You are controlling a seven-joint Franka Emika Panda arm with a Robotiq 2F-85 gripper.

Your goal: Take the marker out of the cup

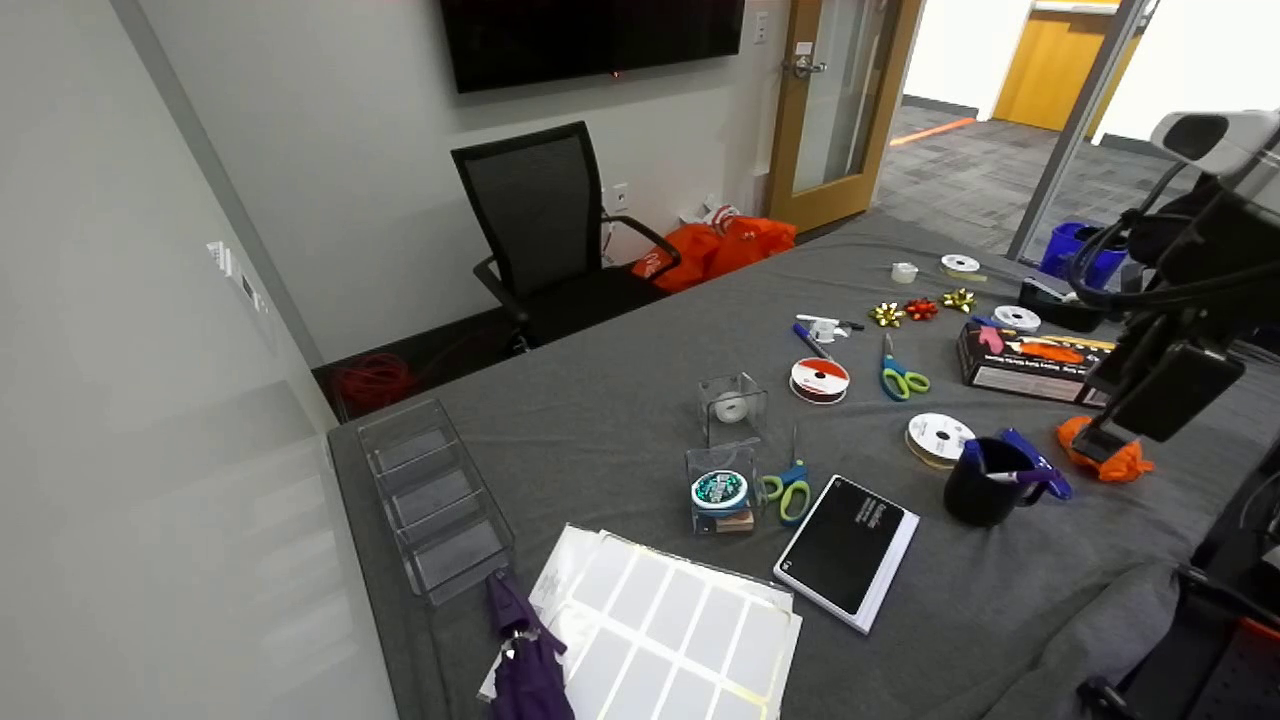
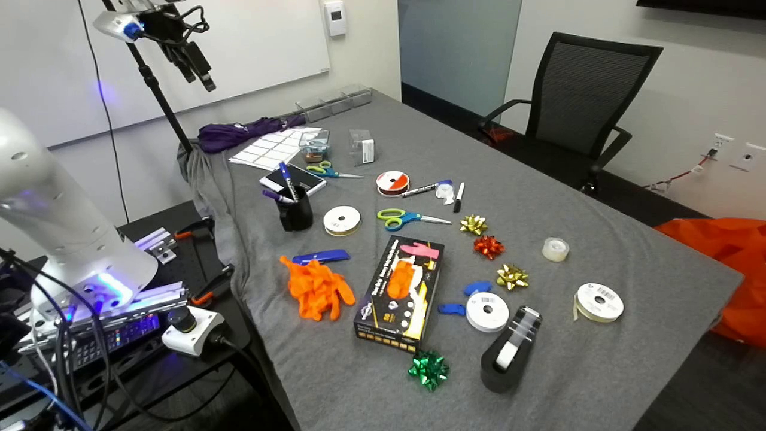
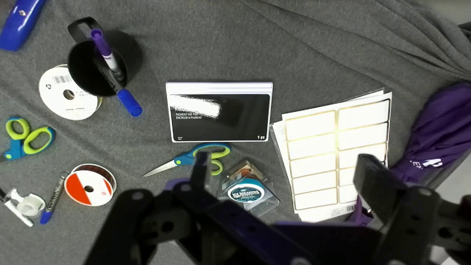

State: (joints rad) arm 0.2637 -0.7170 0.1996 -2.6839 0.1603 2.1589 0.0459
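The cup, a small black mug (image 2: 297, 216), stands upright on the grey cloth and shows in both exterior views. Two markers lean out of it: a blue-capped marker (image 2: 287, 177) and a purple-capped marker (image 2: 276, 196). From above, the wrist view has the mug (image 3: 131, 51) at upper left, its handle toward the top, with the blue cap (image 3: 129, 103) and the purple cap (image 3: 101, 42) over opposite sides of the rim. My gripper (image 3: 285, 160) hangs high above the table, off to the label-sheet side of the mug. Its fingers are spread wide with nothing between them.
Near the mug lie a white ribbon spool (image 3: 70, 103), a black ink pad (image 3: 220, 121) and a blue object (image 2: 322, 256). Scissors (image 3: 187, 158), a clear box with mints (image 3: 254, 195), label sheets (image 3: 312, 147) and a purple umbrella (image 3: 438, 136) lie below the gripper or around it.
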